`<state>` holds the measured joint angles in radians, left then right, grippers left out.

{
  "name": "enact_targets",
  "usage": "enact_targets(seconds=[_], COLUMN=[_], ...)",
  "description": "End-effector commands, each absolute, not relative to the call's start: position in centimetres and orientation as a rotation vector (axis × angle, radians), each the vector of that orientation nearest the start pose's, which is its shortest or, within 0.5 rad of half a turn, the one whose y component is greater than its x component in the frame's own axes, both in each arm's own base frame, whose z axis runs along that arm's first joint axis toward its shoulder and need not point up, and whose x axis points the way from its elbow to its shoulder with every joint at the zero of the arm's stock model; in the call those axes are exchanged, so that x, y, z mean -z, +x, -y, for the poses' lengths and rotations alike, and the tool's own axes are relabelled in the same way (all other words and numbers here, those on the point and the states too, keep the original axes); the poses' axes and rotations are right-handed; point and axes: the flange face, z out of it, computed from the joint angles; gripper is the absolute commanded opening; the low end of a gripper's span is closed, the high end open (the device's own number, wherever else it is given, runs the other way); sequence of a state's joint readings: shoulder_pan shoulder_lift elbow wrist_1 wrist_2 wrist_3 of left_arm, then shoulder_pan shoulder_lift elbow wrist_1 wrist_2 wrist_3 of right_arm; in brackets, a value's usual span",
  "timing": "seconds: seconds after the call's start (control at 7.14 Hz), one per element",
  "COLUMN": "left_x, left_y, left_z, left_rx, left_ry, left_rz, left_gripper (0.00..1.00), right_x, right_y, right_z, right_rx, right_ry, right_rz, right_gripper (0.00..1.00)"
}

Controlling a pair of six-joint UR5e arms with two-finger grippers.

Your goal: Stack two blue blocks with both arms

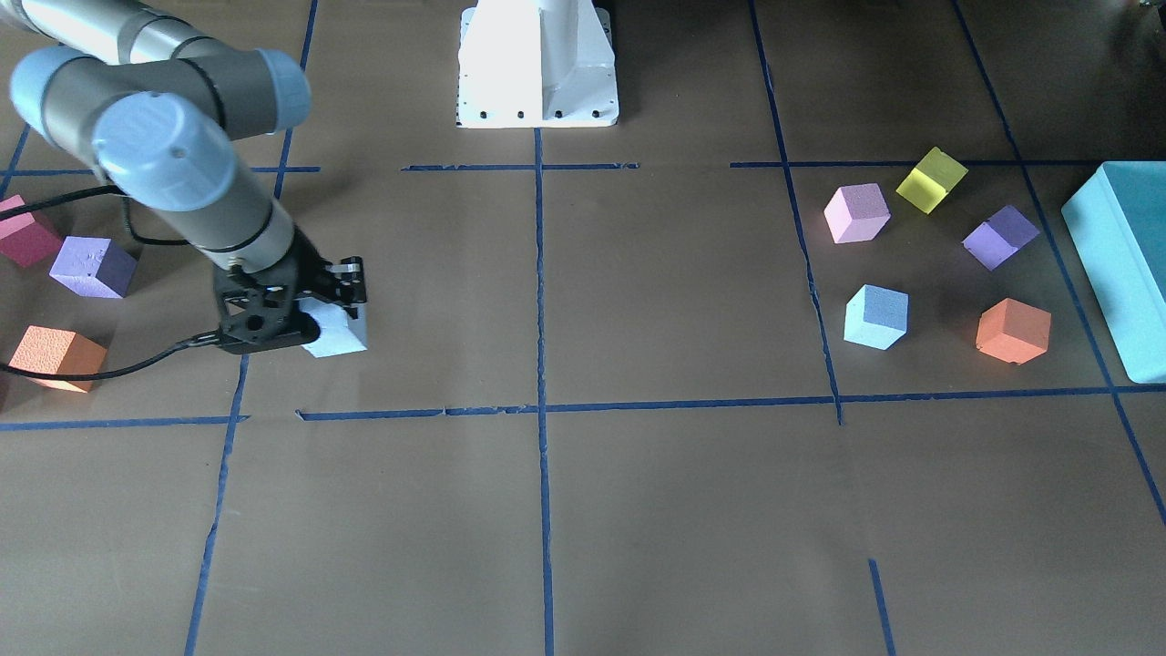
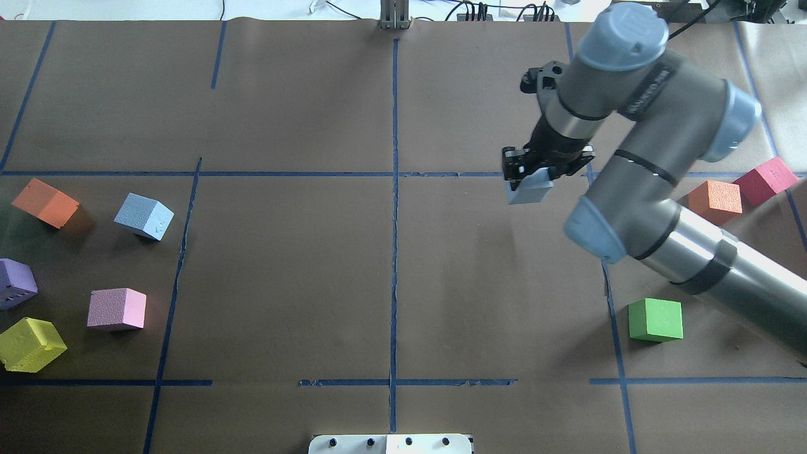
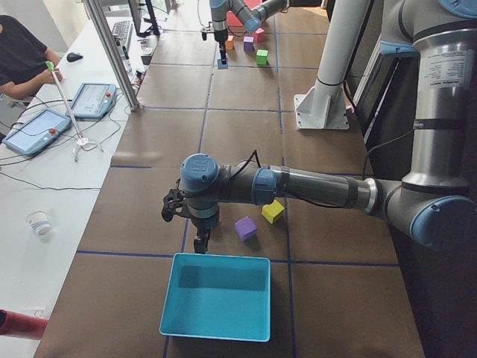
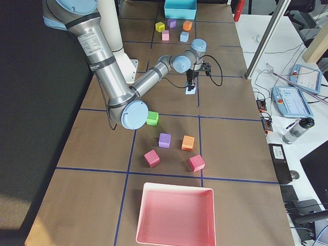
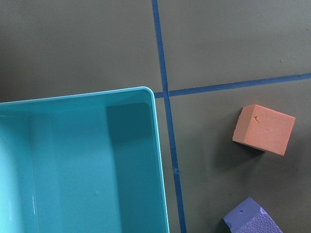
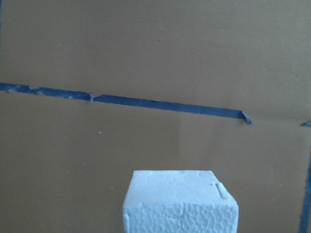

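Now the right gripper [image 2: 528, 180] is clamped on one blue block [image 2: 530, 192] over the table's right half, presumably to carry it to its partner. The second blue block [image 2: 144, 216] lies free near the left end. The left gripper [image 3: 200, 241] hangs beside the teal bin [image 3: 216, 304] at that end. Whether it is open or closed I cannot tell.

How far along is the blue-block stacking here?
Done: the right end effector is shut on one blue block. In hand: that block, not yet placed. Remaining: the other blue block sits untouched on the table, the left arm is by the teal bin, and nothing is stacked.
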<state>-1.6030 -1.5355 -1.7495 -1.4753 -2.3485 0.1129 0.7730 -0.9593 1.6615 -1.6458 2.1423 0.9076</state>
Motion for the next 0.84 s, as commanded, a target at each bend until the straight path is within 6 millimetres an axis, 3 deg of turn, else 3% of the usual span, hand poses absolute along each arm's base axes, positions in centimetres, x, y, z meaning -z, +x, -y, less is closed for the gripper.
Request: enact_targets(seconds=[0.0,0.28,0.7], left_x=[-59.7,-59.7,-59.8], left_y=[-7.9,-7.9,-7.9], left_z=[47.4,47.4,47.4], left_rx=[-0.095,-0.094,-0.096], left_ry=[0.103,0.101,0.101], left_rz=[-0.772,-0.770,-0.768], left_gripper=[1.00,1.00,1.00], right_x=[-19.0,-18.6,-18.0], right_y=[-55.4,-60.5,-61.7], right_z=[50.3,49.4,49.3], right_rx=[-0.036,-0.099,-0.119], right_ry=[-0.052,-0.056,-0.072], right_rz=[0.783,0.824,0.820], right_gripper=[0.00,0.00,0.03])
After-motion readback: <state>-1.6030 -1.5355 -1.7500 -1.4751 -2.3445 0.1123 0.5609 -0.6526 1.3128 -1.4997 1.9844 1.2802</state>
